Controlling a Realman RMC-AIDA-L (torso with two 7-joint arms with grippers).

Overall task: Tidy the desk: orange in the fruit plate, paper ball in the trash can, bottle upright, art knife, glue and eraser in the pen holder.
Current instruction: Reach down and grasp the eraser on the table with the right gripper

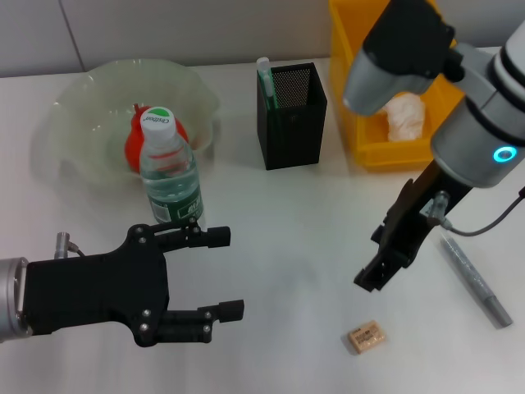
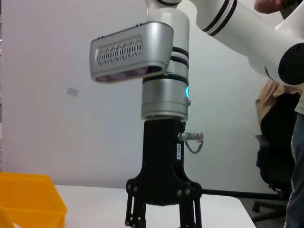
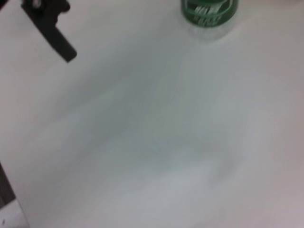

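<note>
- The desk (image 1: 287, 238) is a plain white surface filling most of the head view.
- The fruit plate (image 1: 74, 107) sits at the far left of it, near the back edge.
- The bottle (image 1: 170, 176) stands upright on the desk, just in front of the fruit plate.
- The pen holder (image 1: 293, 123) stands near the back, about in the middle.
- The trash can (image 1: 373, 148) rests at the far right, just beside the pen holder.
- The eraser (image 1: 365, 337) lies flat near the front edge, right of centre.
- A grey art knife (image 1: 476, 281) lies on the right, slanting, near the eraser but apart from it.
</note>
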